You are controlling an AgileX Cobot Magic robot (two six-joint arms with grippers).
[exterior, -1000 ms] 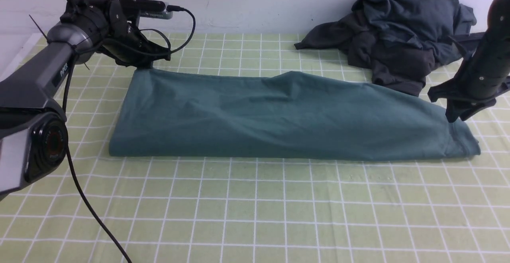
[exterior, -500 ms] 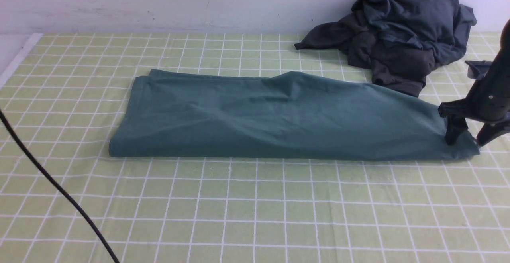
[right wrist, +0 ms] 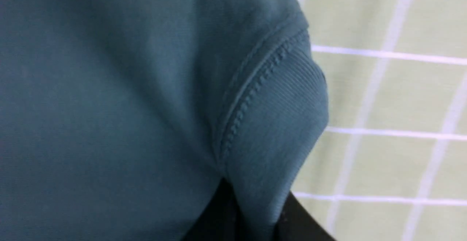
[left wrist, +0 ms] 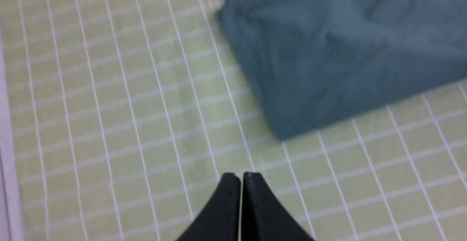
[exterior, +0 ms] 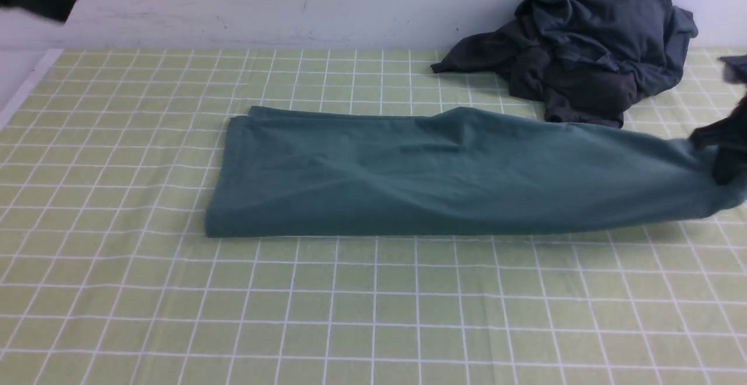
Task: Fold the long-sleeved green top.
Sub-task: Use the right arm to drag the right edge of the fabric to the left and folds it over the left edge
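Observation:
The green long-sleeved top (exterior: 443,175) lies folded into a long band across the middle of the checked cloth. My right gripper (exterior: 723,163) is shut on its right end at the frame's right edge, and that end is raised a little off the cloth. In the right wrist view the ribbed hem (right wrist: 277,131) runs down between the jaws of my right gripper (right wrist: 255,215). My left gripper (left wrist: 239,177) is shut and empty, hovering over bare cloth clear of the top's left corner (left wrist: 281,131). The sleeves, neck label and logo are hidden.
A heap of dark charcoal and slate garments (exterior: 589,46) sits at the back right, close behind the top's right part. A white wall (exterior: 262,6) bounds the far side. The table's left edge (exterior: 23,90) shows at the far left.
My right gripper closed on the top's right end and dragged the whole top to the right. My left arm let go of the far left corner and rose to the top-left corner of the front view.

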